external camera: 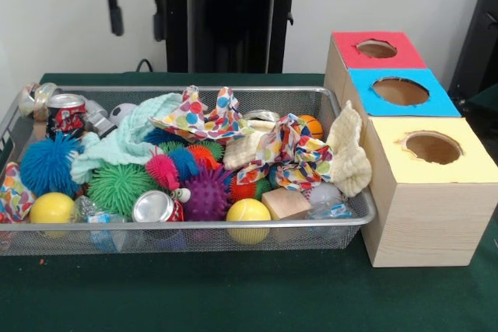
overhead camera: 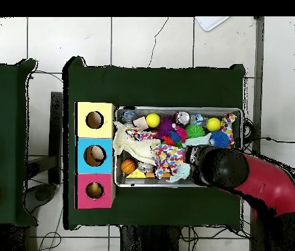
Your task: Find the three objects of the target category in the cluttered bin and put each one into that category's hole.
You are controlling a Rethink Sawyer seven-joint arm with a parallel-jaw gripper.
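No legible text anywhere; red can print too blurred to read.

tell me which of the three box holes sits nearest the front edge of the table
The hole in the yellow-topped box; the blue-topped box and red-topped box stand behind it.

The place reads as a robotics lab: a green-clothed counter on a white tiled floor carries a wire bin of toys beside wooden boxes with colour-coded holes, cables trailing around.
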